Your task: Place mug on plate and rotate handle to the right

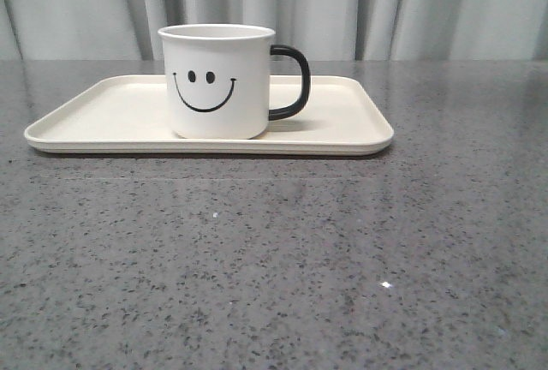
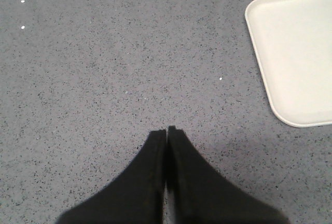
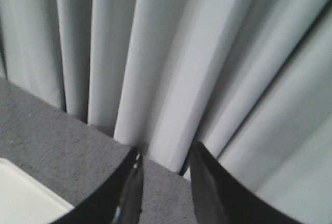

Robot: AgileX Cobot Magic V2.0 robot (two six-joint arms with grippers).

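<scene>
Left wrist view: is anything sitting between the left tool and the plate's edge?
No. Between the closed left tool and the plate there is only bare grey speckled tabletop, seen in the left wrist view.

Mug (image 1: 217, 81) upright on plate (image 1: 342, 122), left of centre; handle (image 1: 291, 82) pointing right; plate on table (image 1: 274, 250).

grey speckled table (image 1: 274, 259), plate (image 1: 111, 113) on it

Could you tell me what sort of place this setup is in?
Probably a staged test bench: a grey speckled stone-look tabletop, a pleated grey curtain as backdrop, and only a smiley mug on a cream tray.
</scene>
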